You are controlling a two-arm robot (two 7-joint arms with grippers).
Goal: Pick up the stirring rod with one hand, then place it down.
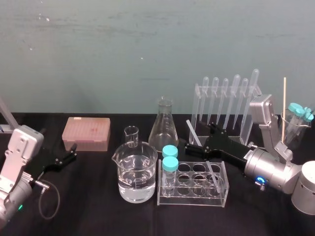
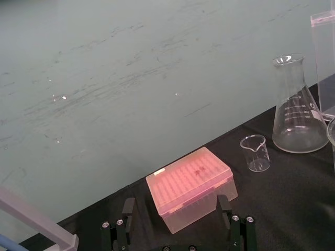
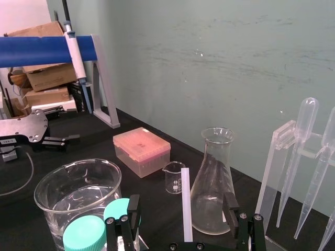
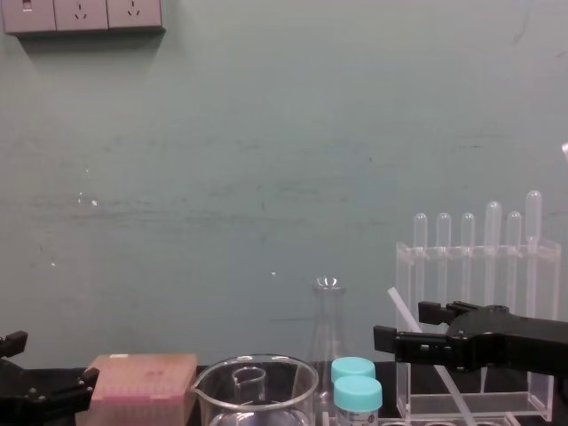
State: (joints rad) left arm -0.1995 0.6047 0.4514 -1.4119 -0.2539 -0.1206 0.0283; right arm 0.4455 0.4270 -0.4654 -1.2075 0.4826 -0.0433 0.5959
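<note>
Okay so my right gripper (image 3: 181, 205), the black two-finger one, is spread wide and has hold of nothing yet. The stirring rod (image 3: 186, 201), that long thin translucent-white stick, runs straight through the gap between my fingers, touching neither as far as I can tell. Its lower end sits in the clear acrylic tube rack (image 1: 165, 199) just under my hand. So it leans at a tilt, with the top end poking out past my fingertips.

Pretty sure that lean is why I'm coming in low and sideways. The arm is stretched across the table, wrist roughly level, a finger on either side of the rod's bare middle. My guess is the squeeze comes next, and it wants care: a thin smooth rod could slip or lever against the rack.

Two teal-capped vials (image 1: 170, 163) stand at the rack's end past my fingertips, and a big glass beaker of water (image 1: 137, 177) is just beyond them. Ahead of my fingers is a clear conical flask (image 1: 164, 129), then a tiny glass beaker (image 1: 131, 136), then a pink lidded tip box (image 1: 86, 132). Beside my hand, on the wall side, is the clear stand of bulb-topped pipettes (image 1: 199, 98).

My left gripper (image 1: 74, 151) is well away past the pink box, parked low, fingers apart and empty.
</note>
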